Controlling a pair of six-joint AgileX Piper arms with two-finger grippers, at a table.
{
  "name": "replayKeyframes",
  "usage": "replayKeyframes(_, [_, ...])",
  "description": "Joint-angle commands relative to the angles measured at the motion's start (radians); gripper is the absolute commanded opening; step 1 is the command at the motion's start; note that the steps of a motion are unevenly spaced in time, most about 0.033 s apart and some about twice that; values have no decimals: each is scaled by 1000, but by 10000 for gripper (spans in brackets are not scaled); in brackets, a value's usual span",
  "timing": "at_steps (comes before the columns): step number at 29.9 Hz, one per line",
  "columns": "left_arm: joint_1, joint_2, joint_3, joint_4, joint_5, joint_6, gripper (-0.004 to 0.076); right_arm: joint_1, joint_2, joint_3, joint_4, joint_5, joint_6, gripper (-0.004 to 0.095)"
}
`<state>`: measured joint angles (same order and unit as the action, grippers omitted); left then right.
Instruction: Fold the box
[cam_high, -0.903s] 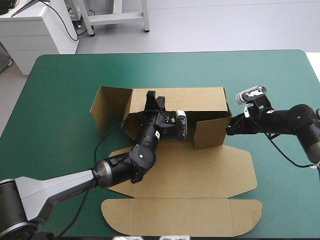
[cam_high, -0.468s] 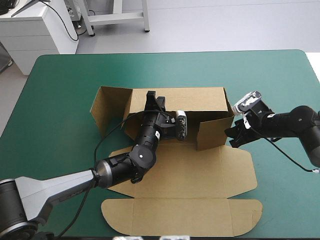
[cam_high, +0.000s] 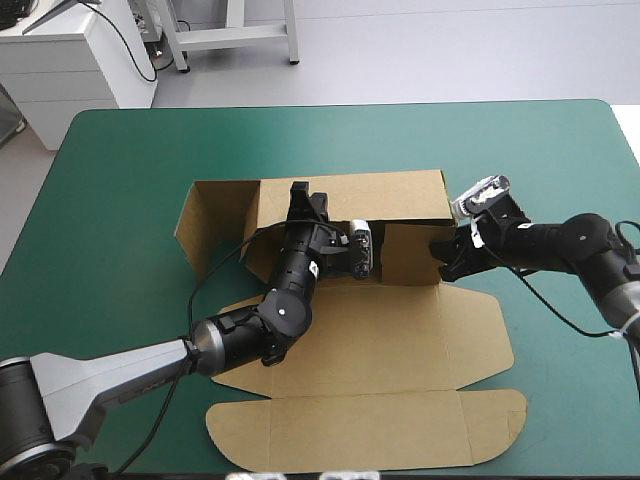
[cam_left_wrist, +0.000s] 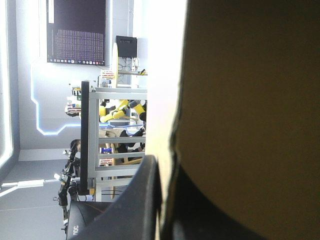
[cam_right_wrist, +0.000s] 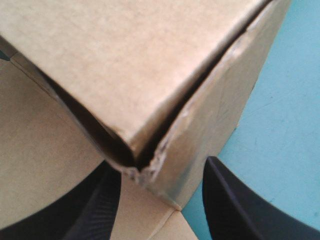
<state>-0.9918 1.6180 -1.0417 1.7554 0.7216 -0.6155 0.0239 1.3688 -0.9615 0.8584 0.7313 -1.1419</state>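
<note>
Teal-green counter (cam_high: 120, 200), brown box (cam_high: 400, 340) roughly centre, half-formed. Back wall (cam_high: 350, 195) raised at 12 o'clock, side flap (cam_high: 205, 225) standing open at 9, right wall panel (cam_high: 405, 255) upright at 3, lid (cam_high: 360, 430) flat toward 6. Left claw (cam_high: 303, 197) comes in from 7 o'clock and sits at the back wall's top edge. Its wrist view shows the board edge running between the black fingers (cam_left_wrist: 145, 200), so it is clamped on the box. Right claw (cam_high: 445, 258) is at the 3 o'clock corner (cam_right_wrist: 145, 160), fingers spread, corner between them, gripping nothing.
</note>
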Motion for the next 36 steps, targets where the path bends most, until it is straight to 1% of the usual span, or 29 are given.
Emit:
replayKeyframes(1, [-5,-39,-17,33,25,-20,-8,19,15,-9,74,-69,-9,472])
replayKeyframes(8, [-5,-39,-17,33,25,-20,-8,23,41,-9,128,-164,-9,469])
replayKeyframes(10, [-5,-39,-17,33,25,-20,-8,23,41,-9,150,-186,-13,447])
replayKeyframes(11, [-5,-39,-17,33,25,-24,-8,23,41,-9,156,-191,-15,420])
replayKeyframes(13, [-5,-39,-17,33,25,-40,-8,23,41,-7,158,-195,-15,314])
replayKeyframes(15, [-5,-39,-17,33,25,-43,-8,24,41,-1,160,-195,-18,169])
replayKeyframes(17, [-5,-39,-17,33,25,-43,-8,34,41,-1,129,-186,-28,-16])
replayKeyframes(19, [-5,-39,-17,33,25,-43,-8,53,41,-1,122,-194,-42,6])
replayKeyframes(20, [-5,-39,-17,33,25,-43,-8,66,41,-1,125,-201,-57,2])
replayKeyframes(24, [-5,-39,-17,33,25,-43,-8,131,41,-1,120,-267,-63,1])
replayKeyframes(28, [-5,-39,-17,33,25,-43,-8,183,41,-1,67,-311,-61,2])
replayKeyframes(30, [-5,-39,-17,31,25,-43,-8,194,41,-1,42,-317,-50,2])
replayKeyframes(36, [-5,-39,-17,29,27,-43,-6,194,39,-1,15,-319,-35,1])
